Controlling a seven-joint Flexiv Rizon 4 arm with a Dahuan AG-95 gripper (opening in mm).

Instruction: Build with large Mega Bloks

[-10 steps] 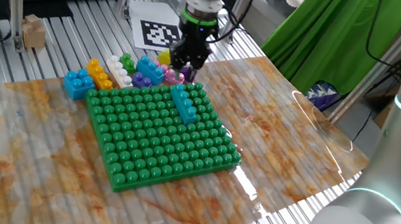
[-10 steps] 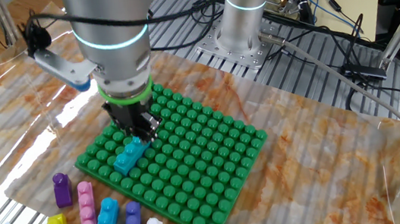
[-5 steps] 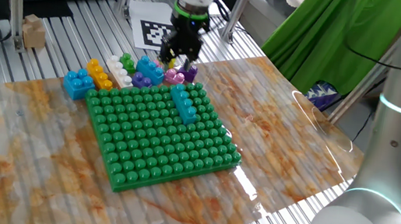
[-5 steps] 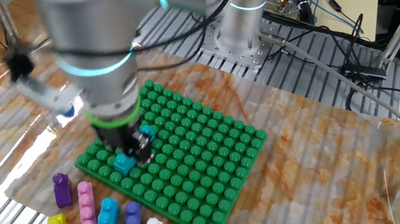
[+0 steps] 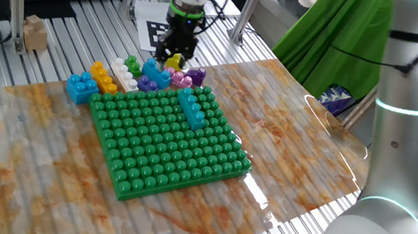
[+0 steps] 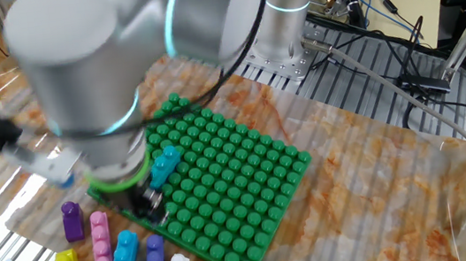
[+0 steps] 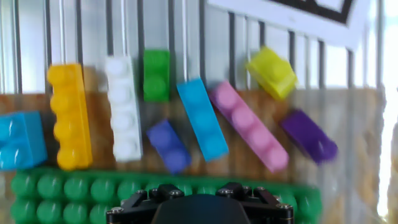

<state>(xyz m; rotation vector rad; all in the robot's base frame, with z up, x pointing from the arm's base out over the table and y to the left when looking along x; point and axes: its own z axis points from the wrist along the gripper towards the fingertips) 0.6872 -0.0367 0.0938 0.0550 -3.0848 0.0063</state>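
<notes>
A teal brick (image 5: 191, 106) stands pressed on the green baseplate (image 5: 165, 139) near its far edge, also seen in the other fixed view (image 6: 164, 166). Loose Mega Bloks lie in a row behind the plate. In the hand view they are blue (image 7: 22, 140), yellow (image 7: 69, 115), white (image 7: 123, 106), green (image 7: 157, 74), long blue (image 7: 202, 118), small purple (image 7: 168, 145), pink (image 7: 249, 124), yellow-green (image 7: 272, 73) and dark purple (image 7: 309, 135). My gripper (image 5: 175, 52) hangs above this row, over the long blue and pink bricks. It is open and holds nothing.
A printed marker sheet (image 5: 165, 35) lies on the slatted metal table behind the bricks. A small cardboard box (image 5: 35, 33) stands at the far left. A green cloth (image 5: 343, 37) hangs at the right. The robot base (image 6: 285, 13) stands at the near right.
My gripper has left the teal brick on the baseplate and moved back to above the row of loose bricks. The teal brick stays on the plate.
</notes>
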